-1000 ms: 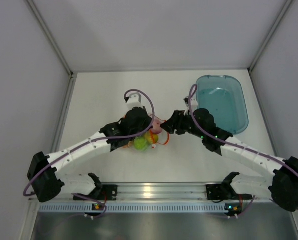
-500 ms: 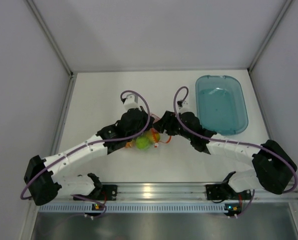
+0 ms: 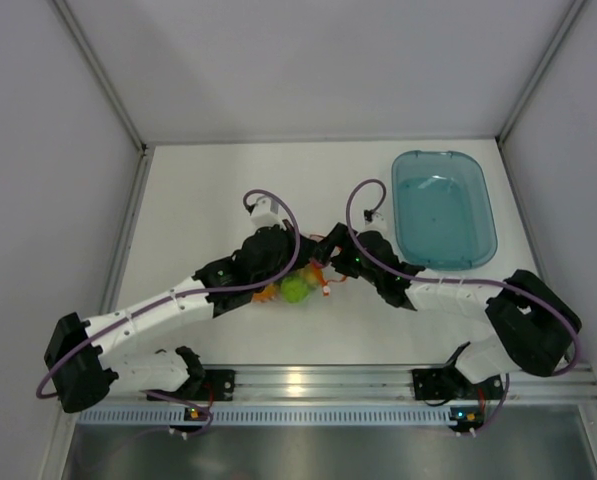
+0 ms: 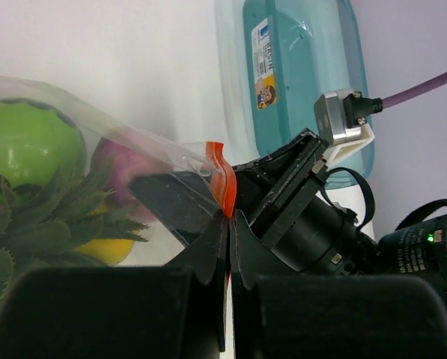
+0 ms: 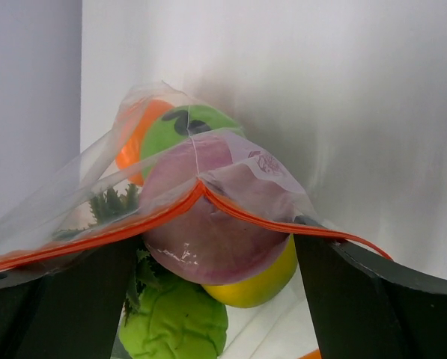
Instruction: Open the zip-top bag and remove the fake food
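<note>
Our left claw (image 4: 228,218) is clenched on the bag's (image 4: 152,149) zip strip (image 4: 223,179). Our right claw (image 5: 216,239) gapes, released, with the strip lying crosswise between its jaws. We should pinch only the near lip, then part gently. The mouth faces the right claw, the food (image 5: 216,224) just beyond.

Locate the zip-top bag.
In the top view the bag lies mid-table, left of the blue tub, with the left gripper shut on its orange zip strip and the right gripper open beside it.
</note>
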Motion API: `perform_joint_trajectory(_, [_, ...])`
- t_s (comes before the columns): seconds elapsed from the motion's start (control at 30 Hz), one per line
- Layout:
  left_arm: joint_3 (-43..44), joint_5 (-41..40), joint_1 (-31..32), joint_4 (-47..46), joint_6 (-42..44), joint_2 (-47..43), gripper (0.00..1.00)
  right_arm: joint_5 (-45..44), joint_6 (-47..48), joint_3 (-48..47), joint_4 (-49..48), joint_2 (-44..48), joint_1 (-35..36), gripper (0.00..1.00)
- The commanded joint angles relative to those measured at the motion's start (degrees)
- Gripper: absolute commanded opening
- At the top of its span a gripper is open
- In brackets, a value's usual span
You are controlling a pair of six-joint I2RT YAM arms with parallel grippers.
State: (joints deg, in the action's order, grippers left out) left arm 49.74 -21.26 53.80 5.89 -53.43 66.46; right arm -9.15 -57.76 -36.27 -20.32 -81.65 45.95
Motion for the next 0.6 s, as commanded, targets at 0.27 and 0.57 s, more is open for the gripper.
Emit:
perform_joint_trajectory(0.27, [-1.22,2.8,1.13,-9.49,-1.86,-3.35,0.0,3.79,-2.71,1.73,-11.58,-2.12,0.8,0.87])
perform_joint_trajectory(0.57, [-3.41,0.34,1.13,-9.41,-1.5,-5.46,0.0,2.2,-1.57,4.46,-13.88,1.49,0.54,0.53])
